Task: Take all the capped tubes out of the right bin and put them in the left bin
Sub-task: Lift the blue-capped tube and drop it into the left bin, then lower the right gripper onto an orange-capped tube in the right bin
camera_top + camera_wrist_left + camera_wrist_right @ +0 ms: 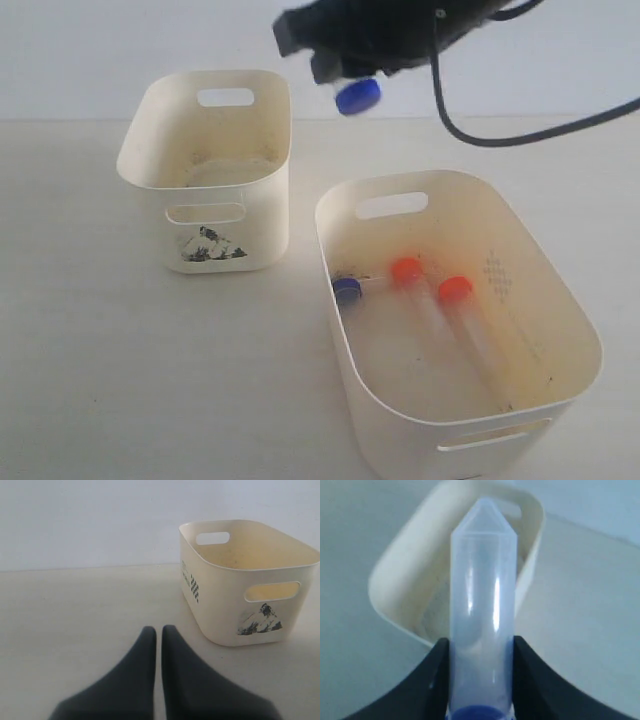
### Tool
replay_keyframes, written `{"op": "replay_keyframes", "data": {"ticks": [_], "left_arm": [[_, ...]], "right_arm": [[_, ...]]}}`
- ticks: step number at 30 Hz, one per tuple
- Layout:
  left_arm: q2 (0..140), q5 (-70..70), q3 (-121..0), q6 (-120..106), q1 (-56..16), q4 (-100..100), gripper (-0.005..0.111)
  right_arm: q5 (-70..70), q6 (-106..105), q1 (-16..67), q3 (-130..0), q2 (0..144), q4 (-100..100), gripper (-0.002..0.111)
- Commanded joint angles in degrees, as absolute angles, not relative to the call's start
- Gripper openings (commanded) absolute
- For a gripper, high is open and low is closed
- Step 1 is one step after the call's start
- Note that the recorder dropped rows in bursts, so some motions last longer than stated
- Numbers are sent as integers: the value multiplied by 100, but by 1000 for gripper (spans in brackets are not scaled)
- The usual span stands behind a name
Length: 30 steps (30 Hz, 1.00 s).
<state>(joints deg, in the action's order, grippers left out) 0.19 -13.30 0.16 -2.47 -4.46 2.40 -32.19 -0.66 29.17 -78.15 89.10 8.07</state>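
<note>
the right jaws are clamped tight on a blue-capped tube (482, 590), pinching its clear body close to the cap so the pointed tip juts out ahead of them. from across the room that tube hangs high under the dark right arm (370, 40), its blue cap (358, 96) showing below the arm, up in the air and clear of both bins. in the wrist view the left bin (400, 575) lies just beyond the tip, so i judge the tube is nearly at its drop but not yet over the opening, though i can't tell exactly. the left bin (265, 215), the smaller one with the black sticker, shows only a bare, scuffed floor, so as far as i can see nothing has been delivered yet. beside it the right bin (400, 440) holds three more: a second blue-capped tube (347, 290) near one inner wall and two orange-capped tubes (406, 270) (455, 290) lying side by side on the floor. the left jaws are closed on nothing, their tips almost touching, low over the pale surface (75, 610) with the left bin (220, 610) a little way off. so by my reckoning the first of four is in transit, its release is what comes next, and three pickups are left after that.
</note>
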Motion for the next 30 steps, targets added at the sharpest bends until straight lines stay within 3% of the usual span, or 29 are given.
{"op": "replay_keyframes", "data": {"ticks": [1,3,6,9,11,13,15,18,24,30], "left_arm": [[0,-1301,0,-199,-463,230,4],[0,-1301,0,-199,-463,230,4],[0,-1301,0,-199,-463,230,4],[0,-1301,0,-199,-463,230,4],[0,-1301,0,-199,-463,230,4],[0,-1301,0,-199,-463,230,4],[0,-1301,0,-199,-463,230,4],[0,-1301,0,-199,-463,230,4],[0,-1301,0,-199,-463,230,4],[0,-1301,0,-199,-463,230,4]], "right_arm": [[-1317,-1604,2934,-7844,9353,2891,0],[-592,-2195,3067,-7871,9711,3265,0],[-579,-2332,3203,-8141,10088,3265,4],[-574,-2480,3260,-8528,10519,3265,26],[-584,-2451,3249,-8769,10809,3265,51],[-584,-2428,3249,-8890,10953,3265,59],[-584,-2429,3249,-8930,10965,3265,42],[-685,-2571,3239,-8938,10759,3212,0],[-2919,-2286,2817,-8938,9912,2962,1],[-4996,-651,2552,-8928,9308,903,0]]}}
